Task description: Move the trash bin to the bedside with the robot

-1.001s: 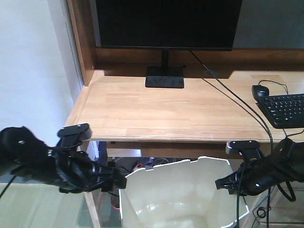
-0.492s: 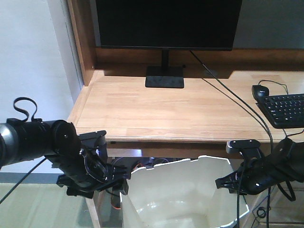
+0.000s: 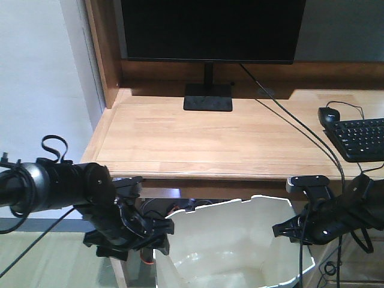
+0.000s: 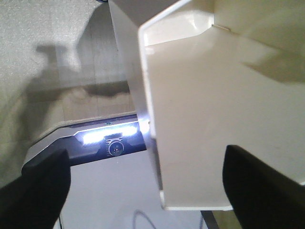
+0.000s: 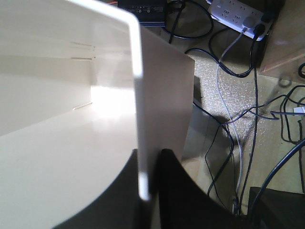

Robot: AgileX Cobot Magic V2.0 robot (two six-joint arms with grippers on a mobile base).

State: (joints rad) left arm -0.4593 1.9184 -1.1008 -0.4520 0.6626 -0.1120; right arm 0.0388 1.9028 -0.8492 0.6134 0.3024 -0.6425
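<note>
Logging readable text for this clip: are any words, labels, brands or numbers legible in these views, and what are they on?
No text can be read in any view.
Keyboard: key legends too small to read.
Black box on the floor, right wrist view: pale marks, too blurred to read.
Power strip: no legible label.
Monitor: dark screen, no visible brand.
Trash bin: plain walls, no marking.

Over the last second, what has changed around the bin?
The left arm swung right and down; its open fingers now straddle the bin at its left wall. The right fingers keep pinching the right wall. Bin and desk unmoved.
</note>
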